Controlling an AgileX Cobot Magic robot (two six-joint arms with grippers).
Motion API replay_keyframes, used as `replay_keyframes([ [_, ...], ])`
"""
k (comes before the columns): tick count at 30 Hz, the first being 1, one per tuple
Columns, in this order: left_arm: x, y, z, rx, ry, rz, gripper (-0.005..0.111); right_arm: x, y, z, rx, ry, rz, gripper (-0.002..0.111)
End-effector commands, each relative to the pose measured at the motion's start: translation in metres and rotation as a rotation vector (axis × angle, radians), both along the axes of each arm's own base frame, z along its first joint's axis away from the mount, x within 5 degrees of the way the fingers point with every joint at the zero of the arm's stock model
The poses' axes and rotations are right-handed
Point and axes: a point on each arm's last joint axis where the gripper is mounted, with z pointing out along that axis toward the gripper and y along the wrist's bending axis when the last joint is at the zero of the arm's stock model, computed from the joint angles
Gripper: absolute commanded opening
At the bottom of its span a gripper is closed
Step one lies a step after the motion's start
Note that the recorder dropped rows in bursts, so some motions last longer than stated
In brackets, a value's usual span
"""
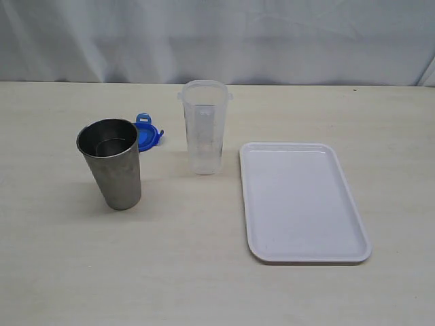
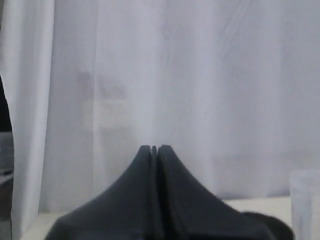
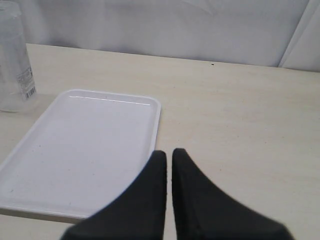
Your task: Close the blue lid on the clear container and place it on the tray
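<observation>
Exterior view: tall clear plastic container [image 1: 204, 132] upright, open-topped, between grey steel cup [image 1: 112, 166] and flat white rectangular tray [image 1: 302, 204]. Bright blue round lid [image 1: 148, 132] lies behind cup. Clenched, empty: left gripper [image 2: 154, 149], right gripper [image 3: 169, 154].

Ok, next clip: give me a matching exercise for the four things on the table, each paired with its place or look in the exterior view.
Things:
1. blue lid
2. clear container
3. tray
4. steel cup

Descriptions:
A. white and flat, furthest right
B. upright, see-through, open at the top
C. grey metal, upright, furthest left
D. lying low, partly hidden behind the cup

Pairs: 1-D, 2-B, 3-A, 4-C
</observation>
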Motion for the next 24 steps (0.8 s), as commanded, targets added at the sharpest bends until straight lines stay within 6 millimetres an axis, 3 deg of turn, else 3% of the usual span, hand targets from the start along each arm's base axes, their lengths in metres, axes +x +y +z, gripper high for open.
replay_keyframes([
  [1, -0.007, -0.001, 0.016, -0.04, -0.2, -0.025, 0.0, 0.0, 0.0, 0.0, 0.001, -0.012, -0.003, 0.005],
  [5, -0.014, -0.001, 0.028, -0.204, -0.339, -0.108, 0.0, 0.0, 0.0, 0.0, 0.001, -0.012, -0.003, 0.005],
  [8, -0.017, -0.001, 0.033, -0.212, -0.402, -0.123, 0.004, 0.0, 0.0, 0.0, 0.001, -0.012, -0.003, 0.005],
  [11, -0.013, -0.005, 0.043, -0.15, -0.401, -0.138, 0.038, 0.0, 0.0, 0.0, 0.001, -0.012, -0.003, 0.005],
  [13, -0.004, -0.01, 0.053, -0.09, -0.384, -0.154, 0.088, 0.0, 0.0, 0.0, 0.001, -0.012, -0.003, 0.005],
  [14, 0.001, -0.012, 0.056, -0.057, -0.363, -0.162, 0.104, 0.0, 0.0, 0.0, 0.001, -0.012, -0.003, 0.005],
  [18, 0.034, -0.015, 0.051, -0.091, -0.174, -0.181, 0.105, 0.0, 0.0, 0.0, 0.001, -0.012, -0.003, 0.005],
  [24, 0.061, -0.026, 0.032, -0.004, -0.01, -0.253, 0.105, 0.0, 0.0, 0.0, 0.001, -0.012, -0.003, 0.005],
])
